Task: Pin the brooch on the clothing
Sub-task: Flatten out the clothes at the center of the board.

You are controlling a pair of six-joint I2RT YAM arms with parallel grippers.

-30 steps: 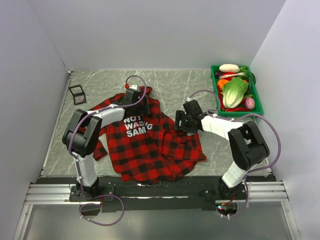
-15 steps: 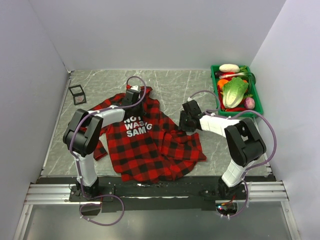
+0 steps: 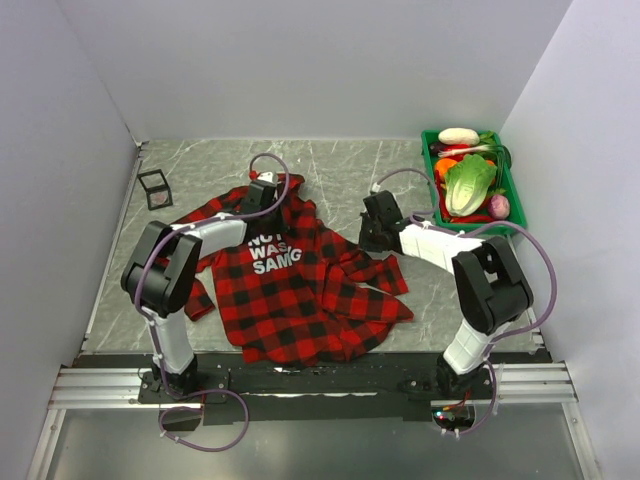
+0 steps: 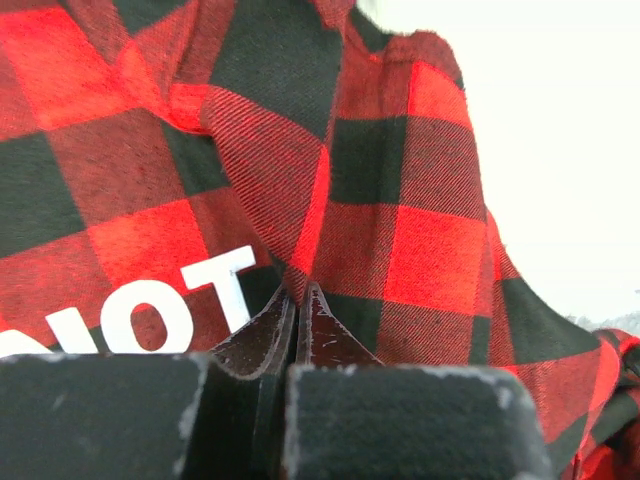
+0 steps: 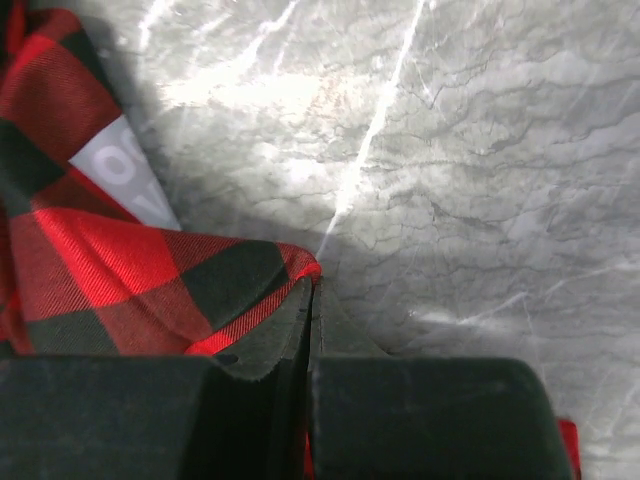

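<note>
Clothing lying rumpled at mid-frame in the top view, soft and limp, bunching under any tug; best taking by edges. Left gripper pinching a fold above white lettering; right gripper clamping a hem corner, centre right. Brooch not showing anywhere.

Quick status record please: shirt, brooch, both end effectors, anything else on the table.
shirt: red-and-black plaid, rumpled on the table, white lettering up
brooch: not visible in any view
left end effector: shut on a shirt fold beside the letters NOT
right end effector: shut on the shirt's edge, above bare table
other: black wire cube far left; green tray with vegetables far right
</note>
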